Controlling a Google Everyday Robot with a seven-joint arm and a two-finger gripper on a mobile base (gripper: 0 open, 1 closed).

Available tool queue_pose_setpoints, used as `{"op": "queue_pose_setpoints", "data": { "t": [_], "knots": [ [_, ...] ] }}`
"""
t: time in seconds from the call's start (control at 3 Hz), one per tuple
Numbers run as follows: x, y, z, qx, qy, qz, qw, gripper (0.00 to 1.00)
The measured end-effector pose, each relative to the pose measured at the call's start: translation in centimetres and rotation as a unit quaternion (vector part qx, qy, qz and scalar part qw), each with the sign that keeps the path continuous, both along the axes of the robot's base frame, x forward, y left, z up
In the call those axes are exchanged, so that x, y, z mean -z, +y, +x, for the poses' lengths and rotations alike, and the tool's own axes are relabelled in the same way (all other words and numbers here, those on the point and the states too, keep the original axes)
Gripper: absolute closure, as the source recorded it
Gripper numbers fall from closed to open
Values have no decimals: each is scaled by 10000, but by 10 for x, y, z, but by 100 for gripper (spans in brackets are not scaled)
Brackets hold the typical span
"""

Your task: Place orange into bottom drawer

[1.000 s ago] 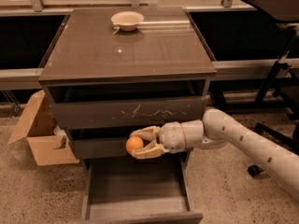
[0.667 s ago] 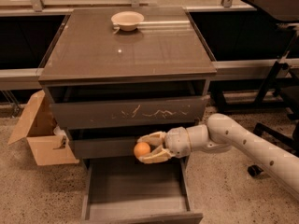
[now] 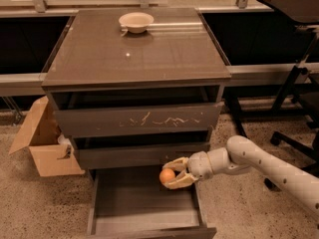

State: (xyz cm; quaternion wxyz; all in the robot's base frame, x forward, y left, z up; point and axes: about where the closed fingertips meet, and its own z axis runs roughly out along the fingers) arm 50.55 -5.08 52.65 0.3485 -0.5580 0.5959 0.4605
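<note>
The orange (image 3: 167, 176) is a small round fruit held between the two pale fingers of my gripper (image 3: 172, 174). The gripper is shut on it and reaches in from the right on a white arm. It hangs just above the right rear part of the open bottom drawer (image 3: 142, 208), a wide shallow grey box pulled out at the foot of the cabinet. The orange sits just below the plain middle drawer front (image 3: 139, 155).
The top drawer front (image 3: 137, 119) has white scratches. A shallow white bowl (image 3: 136, 21) stands at the back of the cabinet top. An open cardboard box (image 3: 42, 141) is on the floor at left. Dark chair legs (image 3: 294, 133) stand at right.
The gripper with the orange has moved right and down, from in front of the middle drawer front to just above the open bottom drawer.
</note>
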Motion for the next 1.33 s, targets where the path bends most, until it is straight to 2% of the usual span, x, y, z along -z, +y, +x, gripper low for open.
{"op": "queue_pose_setpoints", "data": {
  "t": [0.33, 0.67, 1.0, 1.33],
  "knots": [
    [45, -9, 1, 3, 308, 18, 9995, 100],
    [45, -9, 1, 3, 308, 17, 9995, 100],
    [53, -11, 0, 128, 325, -167, 9993, 100],
    [92, -20, 4, 111, 428, -555, 9975, 100]
  ]
}}
